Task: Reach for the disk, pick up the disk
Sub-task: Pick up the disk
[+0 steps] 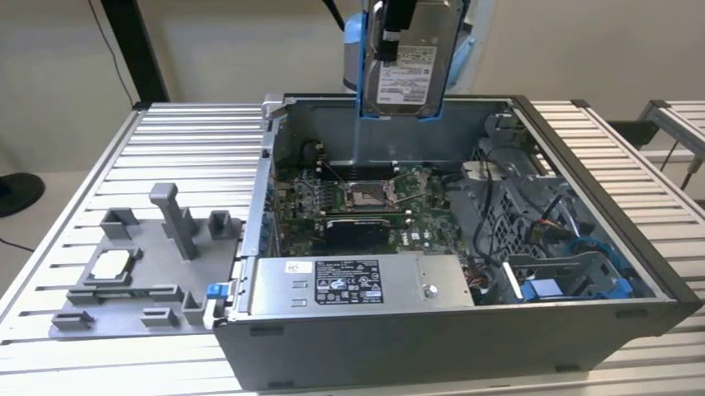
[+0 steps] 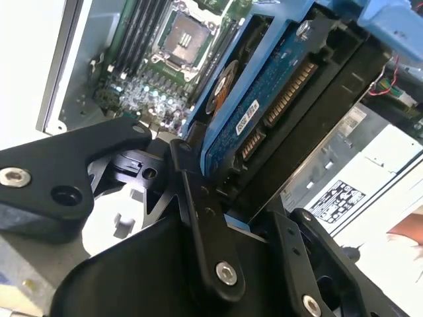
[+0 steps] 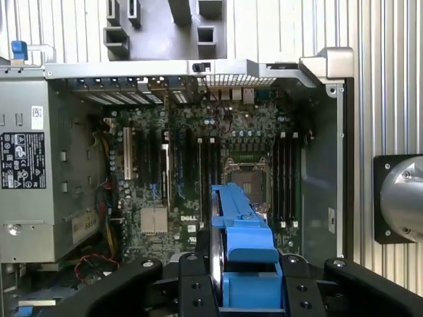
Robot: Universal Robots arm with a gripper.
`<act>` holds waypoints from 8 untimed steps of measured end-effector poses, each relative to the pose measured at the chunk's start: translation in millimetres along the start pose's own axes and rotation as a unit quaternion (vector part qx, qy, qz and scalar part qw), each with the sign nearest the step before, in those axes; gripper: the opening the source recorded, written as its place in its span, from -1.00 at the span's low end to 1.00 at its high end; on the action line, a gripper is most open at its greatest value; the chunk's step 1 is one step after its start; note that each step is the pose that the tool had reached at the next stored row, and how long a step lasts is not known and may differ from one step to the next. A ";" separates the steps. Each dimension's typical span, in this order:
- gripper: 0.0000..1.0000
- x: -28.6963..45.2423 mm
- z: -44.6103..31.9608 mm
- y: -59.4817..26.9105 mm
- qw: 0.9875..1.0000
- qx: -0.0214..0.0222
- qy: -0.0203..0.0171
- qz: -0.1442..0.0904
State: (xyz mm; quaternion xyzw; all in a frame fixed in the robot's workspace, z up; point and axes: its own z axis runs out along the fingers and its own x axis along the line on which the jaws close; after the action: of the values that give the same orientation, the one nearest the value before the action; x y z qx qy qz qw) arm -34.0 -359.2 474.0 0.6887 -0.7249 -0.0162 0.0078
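Disk [image 1: 408, 70] clamped between gripper [image 1: 390, 45] fingers, hanging upright above open case [image 1: 441, 346]. Pick-up looks done; further travel needs firm clamp, clearance from case rim.

Ribbed silver metal table [image 1: 187, 140] under soft, even light. Behind the table, plain cream wall [image 1: 243, 41]. At the table's far corner on the exterior view's left, upright black post [image 1: 138, 49]. Beyond that same side of the table, pale floor [image 1: 22, 272] with a dark round base [image 1: 13, 194]. Just off the table's opposite side, second slatted metal surface [image 1: 674, 115].
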 end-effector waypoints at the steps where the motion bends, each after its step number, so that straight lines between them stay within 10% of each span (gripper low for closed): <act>1: -1.00 -0.1 -0.1 -2.4 1.000 0.000 0.000 0.000; 8: -1.00 -1.0 -0.7 -20.3 1.000 0.000 0.000 0.000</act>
State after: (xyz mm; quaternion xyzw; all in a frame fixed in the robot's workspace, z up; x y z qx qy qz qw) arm -13.7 -359.2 474.0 0.6887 -0.7248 -0.0161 0.0078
